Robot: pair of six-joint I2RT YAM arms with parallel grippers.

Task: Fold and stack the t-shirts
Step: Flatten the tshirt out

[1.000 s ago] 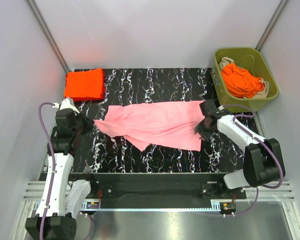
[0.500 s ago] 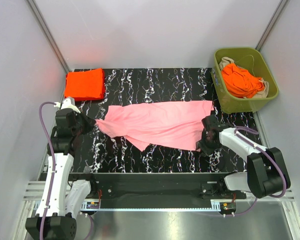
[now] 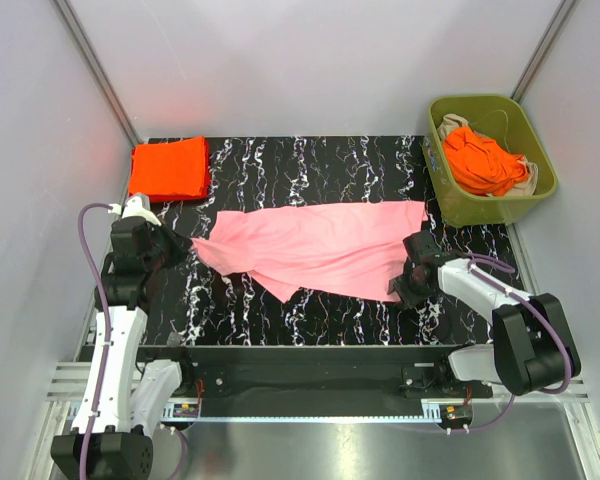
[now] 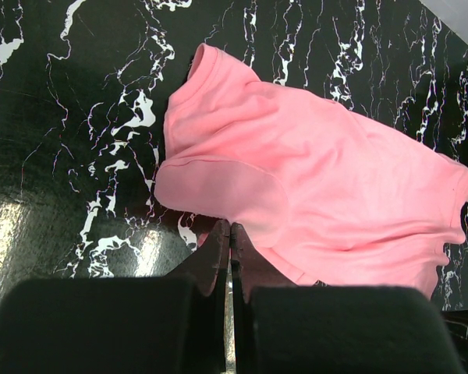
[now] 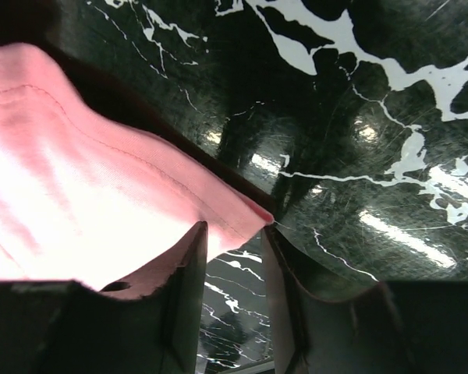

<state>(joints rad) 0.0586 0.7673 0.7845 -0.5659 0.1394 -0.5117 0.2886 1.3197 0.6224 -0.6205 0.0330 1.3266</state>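
R claw [image 3: 401, 288] now lower, at pink shirt [image 3: 320, 245] hem corner

Two slim robot arms of the same build. The left arm [image 3: 120, 345] and the right arm [image 3: 477, 275] have smooth white shells between bulky, rounded black joint housings. A thin purple cable [image 3: 88, 262] loops loosely along each arm. The left gripper [image 4: 228, 234] and the right gripper [image 5: 232, 234] are black, each with two flat, dark, tapering fingers [image 4: 209, 269].
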